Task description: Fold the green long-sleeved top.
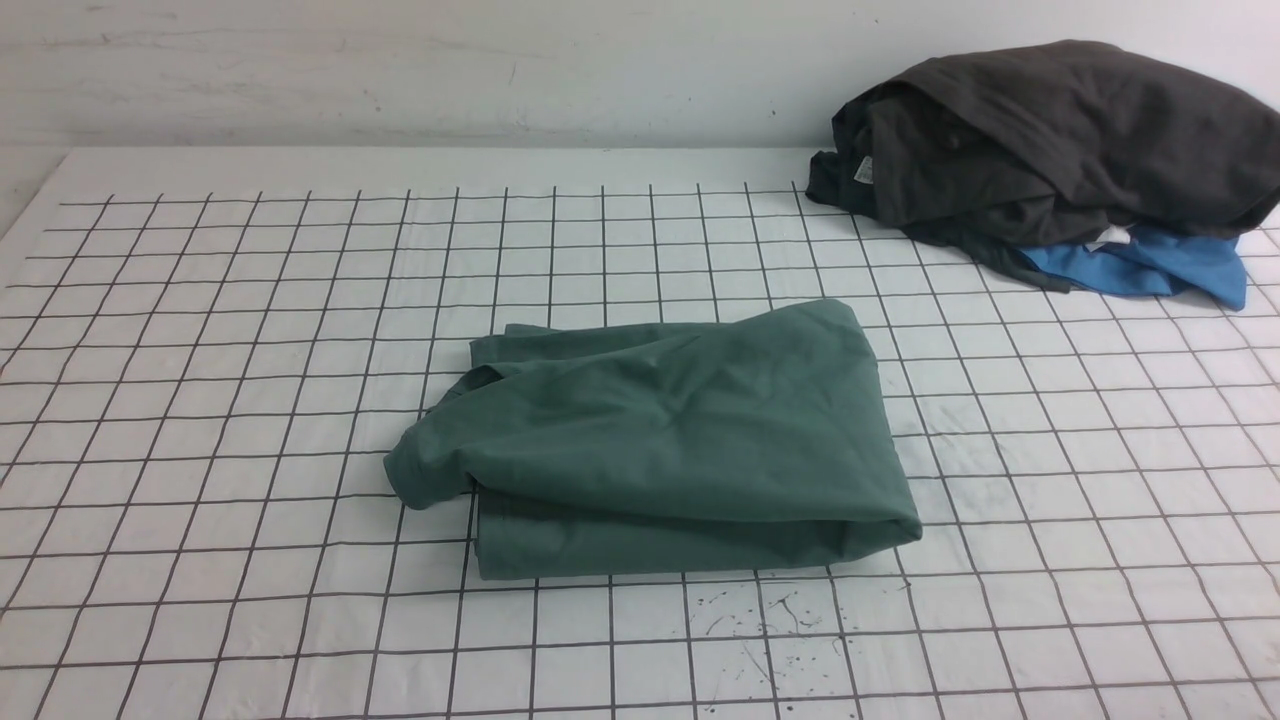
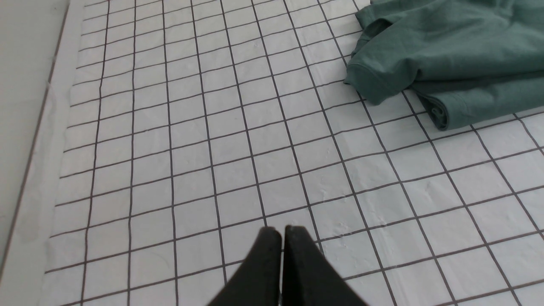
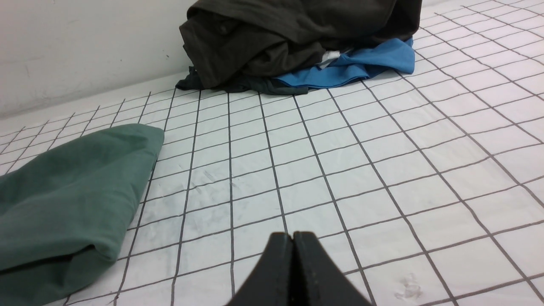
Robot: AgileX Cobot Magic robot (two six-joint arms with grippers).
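A white table (image 1: 200, 330) ruled with a dark grid fills the front view, backed by a plain white wall (image 1: 400, 70) with faint scuffs. Small dark specks mark the cloth near the front edge, just below the green top (image 1: 670, 440). That top lies near the middle of the table, folded into a thick bundle with a cuffed sleeve end poking out on the robot's left side. At the far right corner sits a heap of clothes: a dark grey garment (image 1: 1060, 140) on top of a blue one (image 1: 1150, 265), well apart from the top.

Neither arm shows in the front view. In the left wrist view the left gripper (image 2: 282, 231) has its 2 black fingers pressed together, holding nothing, above bare grid, apart from the top's sleeve. The right gripper (image 3: 293, 238) is likewise closed and empty over bare grid, to the right of the top, with the heap far beyond it.

The top runs off the frame edge in both wrist views, and its neck and label cannot be made out.
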